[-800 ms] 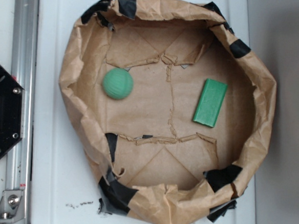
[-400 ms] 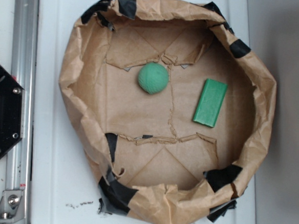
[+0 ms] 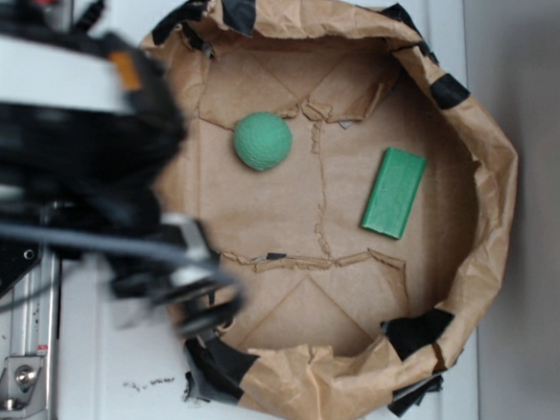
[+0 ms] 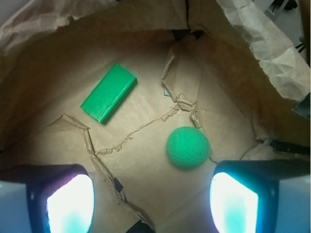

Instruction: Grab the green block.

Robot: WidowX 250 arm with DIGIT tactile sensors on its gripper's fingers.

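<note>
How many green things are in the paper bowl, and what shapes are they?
Green block: 1
Green ball: 1
Total: 2 green things, both lying in the brown paper bowl.

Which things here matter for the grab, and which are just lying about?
For the job:
green block, lying flat
gripper, jaws open wide, above the bin floor

Lying about:
green ball, apart from the block
brown paper bin, taped at the rim
</note>
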